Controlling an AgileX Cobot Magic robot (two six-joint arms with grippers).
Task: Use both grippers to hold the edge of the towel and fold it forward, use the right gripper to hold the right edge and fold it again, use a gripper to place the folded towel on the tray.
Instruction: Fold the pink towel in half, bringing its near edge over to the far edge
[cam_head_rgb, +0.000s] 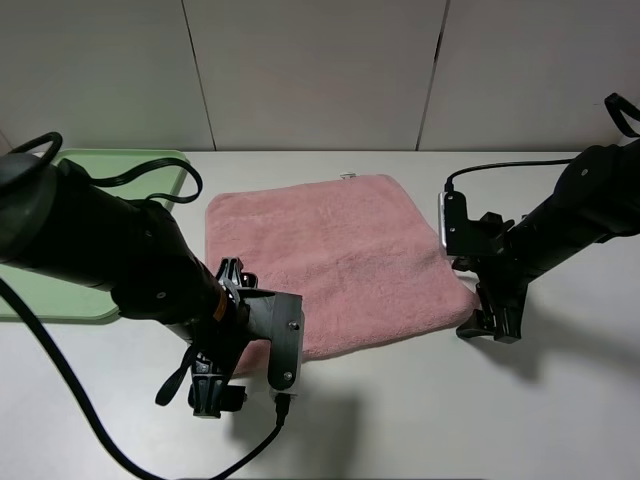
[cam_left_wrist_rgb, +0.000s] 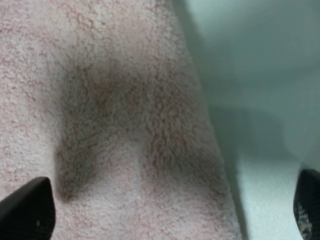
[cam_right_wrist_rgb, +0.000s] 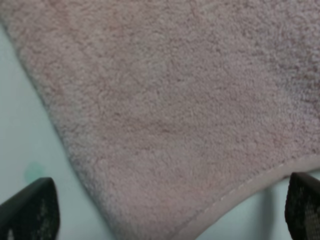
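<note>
status: towel (cam_head_rgb: 335, 260) lies spread flat on the white table (cam_head_rgb: 450, 410), unfolded, just beside the light green tray (cam_head_rgb: 150, 162), which sits at the left. small white label (cam_head_rgb: 348, 176) shows at the far edge.

tools: left gripper (cam_head_rgb: 208, 398) hangs at the near left corner, jaws spread wide, pinching nothing. its wrist view shows 1 finger (cam_left_wrist_rgb: 27, 210) over the pile and the other over bare table, so the towel's side edge runs between them. right gripper (cam_head_rgb: 492, 326) hangs at the near right corner, likewise spread and empty. the stitched hem (cam_right_wrist_rgb: 240, 187) crosses between its fingers.

handling, judged: soft, light, limp terry. it will sag and drape between 2 grip points and offers no stiffness. the thick pile should hold well in a pinch, but a shallow bite may catch only fluff.

recommended hold: the hem at both near corners, taken deep enough to trap the stitched border.
</note>
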